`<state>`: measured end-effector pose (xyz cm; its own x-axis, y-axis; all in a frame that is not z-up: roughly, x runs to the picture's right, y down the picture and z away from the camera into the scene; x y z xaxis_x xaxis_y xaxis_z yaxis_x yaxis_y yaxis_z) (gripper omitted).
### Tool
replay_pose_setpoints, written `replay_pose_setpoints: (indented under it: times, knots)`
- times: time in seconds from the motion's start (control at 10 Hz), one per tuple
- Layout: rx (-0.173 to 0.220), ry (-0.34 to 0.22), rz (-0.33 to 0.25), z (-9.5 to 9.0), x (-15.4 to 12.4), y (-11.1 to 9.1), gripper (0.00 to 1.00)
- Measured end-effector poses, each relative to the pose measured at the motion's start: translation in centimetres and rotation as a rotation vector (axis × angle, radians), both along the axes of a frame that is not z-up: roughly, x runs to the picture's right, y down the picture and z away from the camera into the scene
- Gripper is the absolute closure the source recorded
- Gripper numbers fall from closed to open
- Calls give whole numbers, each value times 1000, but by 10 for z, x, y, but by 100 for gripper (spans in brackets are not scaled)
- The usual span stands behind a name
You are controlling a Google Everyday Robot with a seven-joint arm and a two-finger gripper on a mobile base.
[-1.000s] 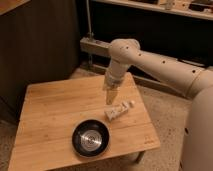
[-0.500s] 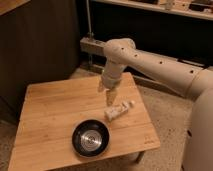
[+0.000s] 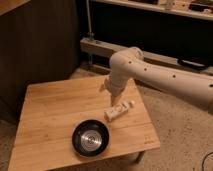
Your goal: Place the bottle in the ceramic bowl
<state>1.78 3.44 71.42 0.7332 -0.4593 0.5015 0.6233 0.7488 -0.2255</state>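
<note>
The round glossy black ceramic bowl (image 3: 90, 138) sits empty near the wooden desk's (image 3: 50, 112) six o'clock edge. The claw (image 3: 112, 99), wide and empty, hangs above the small whitish bottle (image 3: 119, 110), which stays lying at the bowl's two o'clock, ungrasped.

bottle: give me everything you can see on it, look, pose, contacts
The bottle is small and whitish, plastic by its look, with faint label marks and a narrower white cap end. It lies on its side on the wooden table near the right edge, cap pointing right and away from the camera. It sits outside the ceramic bowl, apart from it. The gripper, open, hangs above it; contact cannot be told.
</note>
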Motion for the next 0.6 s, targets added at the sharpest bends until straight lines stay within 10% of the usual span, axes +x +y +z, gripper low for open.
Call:
replay_pose_setpoints:
  times: [0.6]
  knots:
    - [31,-7,-13,2,1,1,35]
